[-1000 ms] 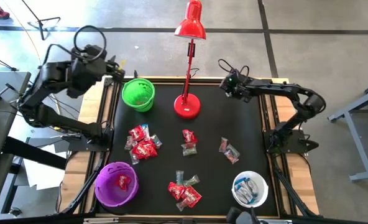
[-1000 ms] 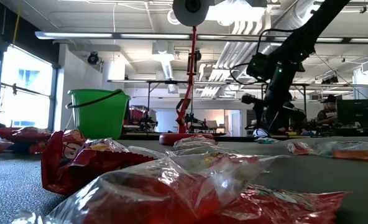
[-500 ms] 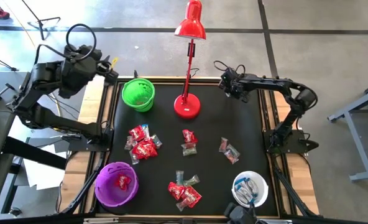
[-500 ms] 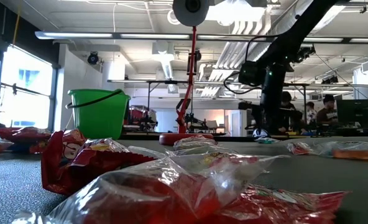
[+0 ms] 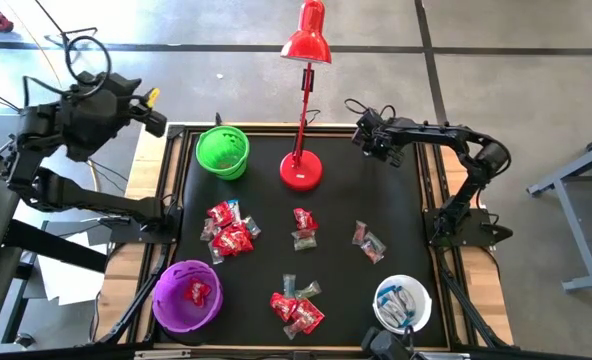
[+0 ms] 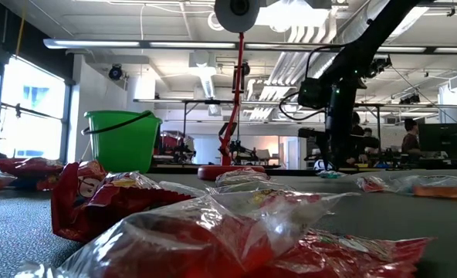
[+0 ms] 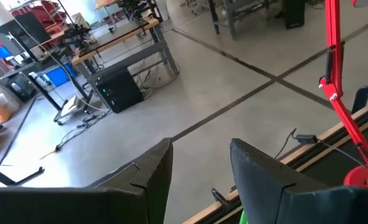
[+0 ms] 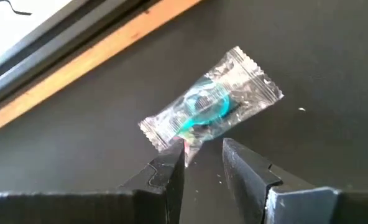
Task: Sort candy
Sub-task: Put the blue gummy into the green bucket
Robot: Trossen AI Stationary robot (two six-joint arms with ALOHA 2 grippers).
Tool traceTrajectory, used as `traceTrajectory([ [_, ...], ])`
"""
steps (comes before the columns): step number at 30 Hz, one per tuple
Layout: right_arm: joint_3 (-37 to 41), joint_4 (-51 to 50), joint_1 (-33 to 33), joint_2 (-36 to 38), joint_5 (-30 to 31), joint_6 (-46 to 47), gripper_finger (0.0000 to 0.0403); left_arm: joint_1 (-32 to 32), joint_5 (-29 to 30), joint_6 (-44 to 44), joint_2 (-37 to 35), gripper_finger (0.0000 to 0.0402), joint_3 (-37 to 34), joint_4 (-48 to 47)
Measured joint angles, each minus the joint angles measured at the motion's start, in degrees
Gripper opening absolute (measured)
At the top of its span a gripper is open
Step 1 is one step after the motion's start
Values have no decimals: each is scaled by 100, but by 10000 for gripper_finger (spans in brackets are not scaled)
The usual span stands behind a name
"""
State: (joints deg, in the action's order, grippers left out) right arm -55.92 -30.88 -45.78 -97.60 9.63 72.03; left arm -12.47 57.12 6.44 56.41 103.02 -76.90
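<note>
Hovering off the table's far left corner, the left gripper (image 5: 154, 98) sits beyond the table rim (image 5: 173, 180), behind and left of the green bowl (image 5: 222, 151). Its wrist view shows two dark fingers (image 7: 153, 171) parted with nothing between them, and bare floor beyond; the overhead view cannot show that gap.

Near the far right corner, the right gripper (image 5: 361, 134) hangs over the black mat, right of the red lamp (image 5: 302, 165). Only its wrist view shows a single candy (image 8: 210, 104), a clear wrapper with a teal sweet, lying on the mat just ahead of the fingertips, close to the wooden table edge. The jaws stand narrow and apart, gripping nothing; the wrapper's edge lies just at their tips.

Loose candy piles (image 5: 230, 228) lie well toward the near side of both grippers, with open mat between. The purple bowl (image 5: 188, 296) and white bowl (image 5: 403, 303) stand at the near corners.

Compared with a second ago, the left arm has drawn back leftward away from the green bowl, and the right jaws have narrowed.
</note>
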Motion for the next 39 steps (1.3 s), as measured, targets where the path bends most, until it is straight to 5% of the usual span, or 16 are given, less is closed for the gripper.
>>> traceTrajectory([
  [27, -15, 455, -182, -468, -11, 505, 102, 0, -433, -10, -274, 149, -6, -282],
  [39, -7, 367, -188, -479, -68, 106, 20, 1, -433, 50, -274, 149, -6, -289],
])
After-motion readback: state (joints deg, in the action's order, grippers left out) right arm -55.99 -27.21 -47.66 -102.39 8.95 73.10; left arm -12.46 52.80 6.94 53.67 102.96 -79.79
